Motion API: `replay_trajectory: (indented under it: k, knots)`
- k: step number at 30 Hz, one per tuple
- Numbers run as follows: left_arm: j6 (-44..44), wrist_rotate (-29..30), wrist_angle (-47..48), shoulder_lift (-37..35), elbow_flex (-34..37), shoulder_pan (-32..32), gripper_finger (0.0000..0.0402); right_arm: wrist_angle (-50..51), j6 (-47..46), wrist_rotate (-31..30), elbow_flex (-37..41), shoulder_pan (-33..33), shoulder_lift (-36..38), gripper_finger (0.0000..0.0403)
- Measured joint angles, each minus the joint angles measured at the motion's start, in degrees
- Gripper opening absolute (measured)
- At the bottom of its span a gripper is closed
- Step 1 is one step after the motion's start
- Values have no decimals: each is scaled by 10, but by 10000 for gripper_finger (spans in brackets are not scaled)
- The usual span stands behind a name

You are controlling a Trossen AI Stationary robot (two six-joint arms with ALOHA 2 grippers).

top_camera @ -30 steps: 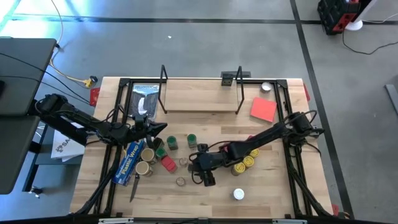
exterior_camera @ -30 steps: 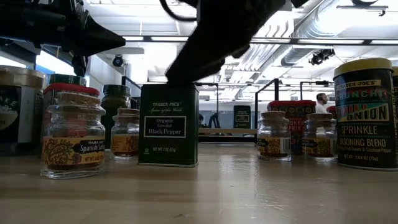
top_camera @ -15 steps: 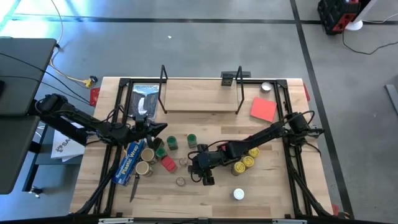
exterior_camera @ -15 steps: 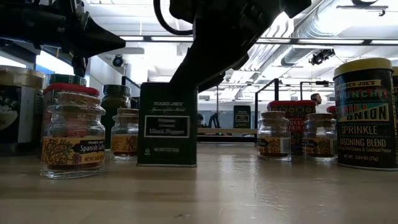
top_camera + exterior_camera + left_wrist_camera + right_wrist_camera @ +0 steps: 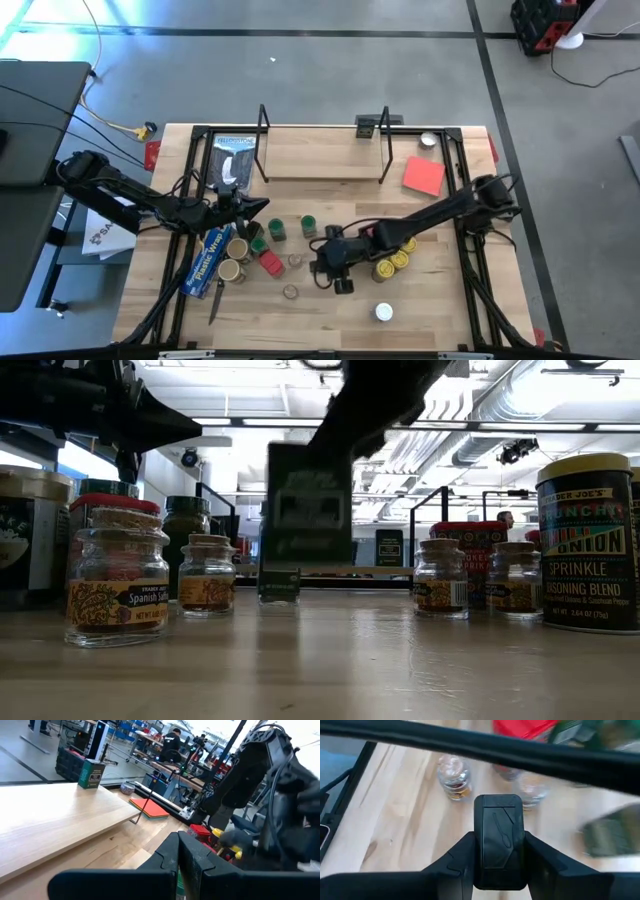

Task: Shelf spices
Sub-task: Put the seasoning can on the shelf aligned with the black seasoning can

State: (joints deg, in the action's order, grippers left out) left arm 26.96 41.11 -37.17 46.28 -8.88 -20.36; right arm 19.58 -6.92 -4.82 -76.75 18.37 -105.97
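My right gripper (image 5: 338, 275) is near the table's middle, shut on a dark green black-pepper tin (image 5: 306, 510) that hangs above the wood. Around it stand spices: green-lidded jars (image 5: 278, 230), a red tin (image 5: 270, 262), yellow-lidded jars (image 5: 395, 262) and a white-lidded jar (image 5: 383, 312). In the low view a saffron jar (image 5: 117, 575) and a tall seasoning tin (image 5: 588, 545) stand on their bases. The shelf (image 5: 325, 160) lies at the far edge between black wire uprights. My left gripper (image 5: 262, 205) hovers shut at the left, holding nothing. My right gripper pinches the tin between its two fingers (image 5: 460, 857), one on each side of the tin's top end (image 5: 480, 845). The fingers come from above, slanting down. The tin hangs below them nearly upright, lifted clear of the table.
A long blue plastic-wrap box (image 5: 210, 258) lies at the left beside tan-lidded jars (image 5: 237, 250). A flat red sheet (image 5: 424, 176) and a small round tin (image 5: 428, 140) sit at the far right. Bare wood shows along the near edge.
My right gripper has taken hold of the black-pepper tin and gone up and a little toward the table's right edge. The tin, which stood on the table a second ago, now hangs lifted clear of it.
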Motion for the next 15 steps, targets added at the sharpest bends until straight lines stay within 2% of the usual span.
replay_trajectory:
  k: [5,9,12,15]
  knots:
    - [0,0,0,0,0,0,0,77,30,-49,0,-8,81,119]
    - [0,0,0,0,0,-1,0,159,68,-96,0,-44,154,119]
    - [0,0,0,0,0,-1,0,214,106,-111,0,-103,202,119]
    - [0,0,0,0,0,-1,0,244,154,-107,0,-190,224,119]
